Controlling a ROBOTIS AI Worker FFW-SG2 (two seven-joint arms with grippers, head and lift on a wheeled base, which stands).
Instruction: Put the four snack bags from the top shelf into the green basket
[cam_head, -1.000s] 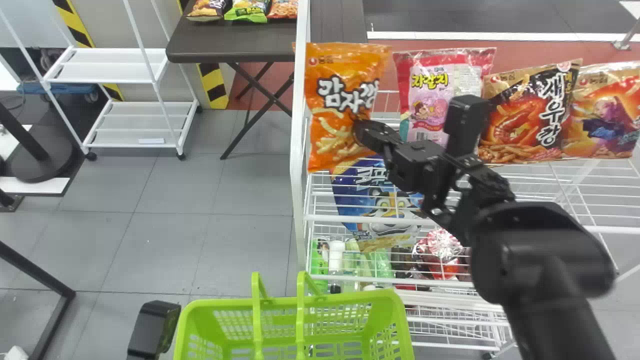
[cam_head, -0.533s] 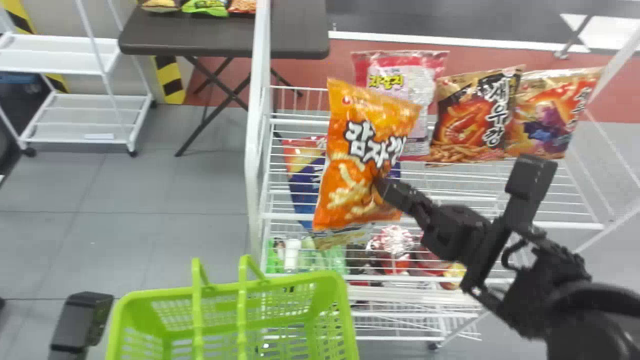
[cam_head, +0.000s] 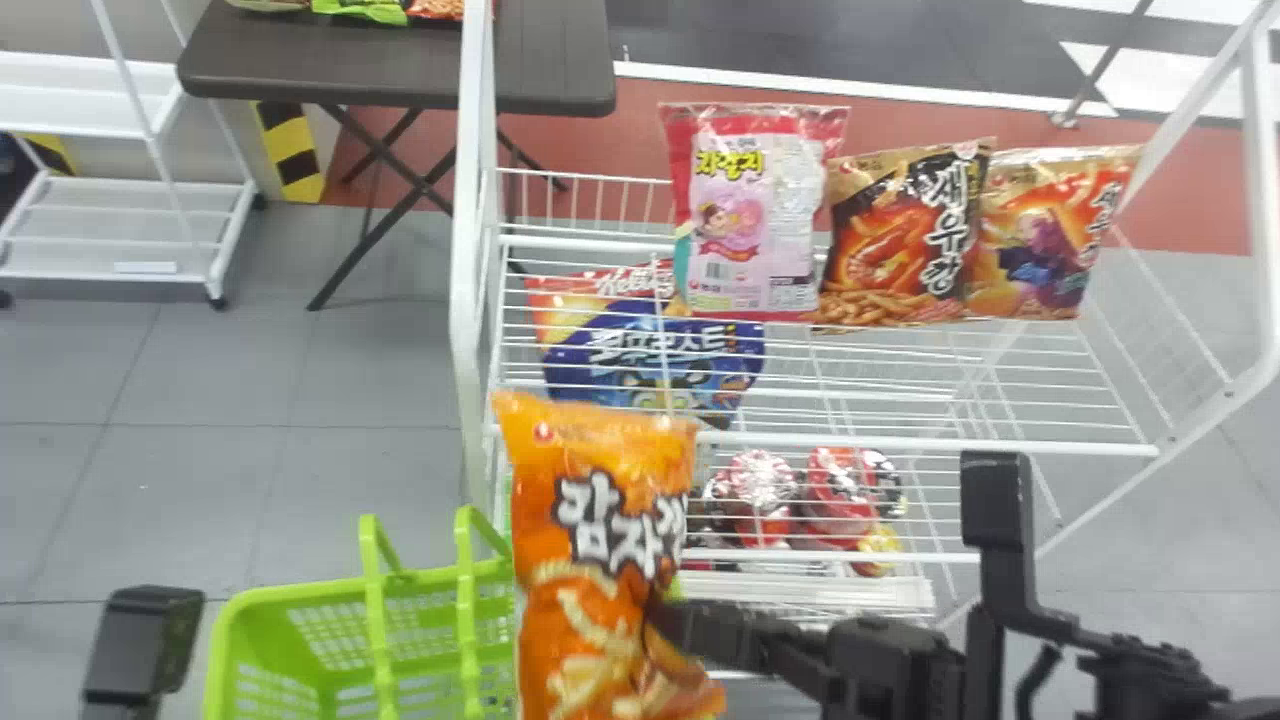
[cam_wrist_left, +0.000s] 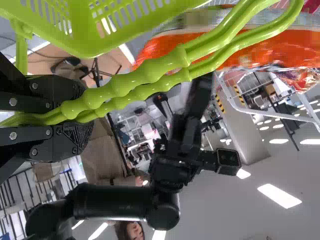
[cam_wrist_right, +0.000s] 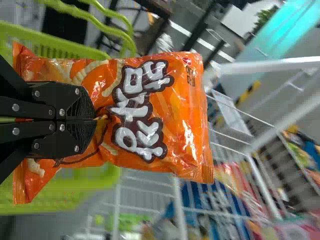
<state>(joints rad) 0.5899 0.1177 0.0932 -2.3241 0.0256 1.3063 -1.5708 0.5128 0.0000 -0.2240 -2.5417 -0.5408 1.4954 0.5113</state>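
In the head view my right gripper (cam_head: 665, 615) holds the orange snack bag (cam_head: 600, 500) upright over the right side of the green basket (cam_head: 290, 600). The right wrist view shows the right gripper (cam_wrist_right: 95, 120) shut on the middle of the orange bag (cam_wrist_right: 180, 115). On the top shelf stand a pink bag (cam_head: 755, 215), a black-and-orange bag (cam_head: 900, 240) and a tan-and-orange bag (cam_head: 1045, 235). My left gripper's arm part (cam_head: 145, 640) is at the basket's left; in the left wrist view the left gripper (cam_wrist_left: 75, 117) is shut on the basket handles (cam_wrist_left: 145, 72).
The white wire rack (cam_head: 830, 440) stands front and right, its post (cam_head: 470, 250) rising behind the basket. Lower shelves hold a blue bag (cam_head: 650, 350) and red packages (cam_head: 760, 495). A dark folding table (cam_head: 400, 60) and a white cart (cam_head: 110, 225) are farther back.
The right gripper has carried the orange bag from the shelf's left end down toward the basket. The head view has turned right, and the scene has shifted left.
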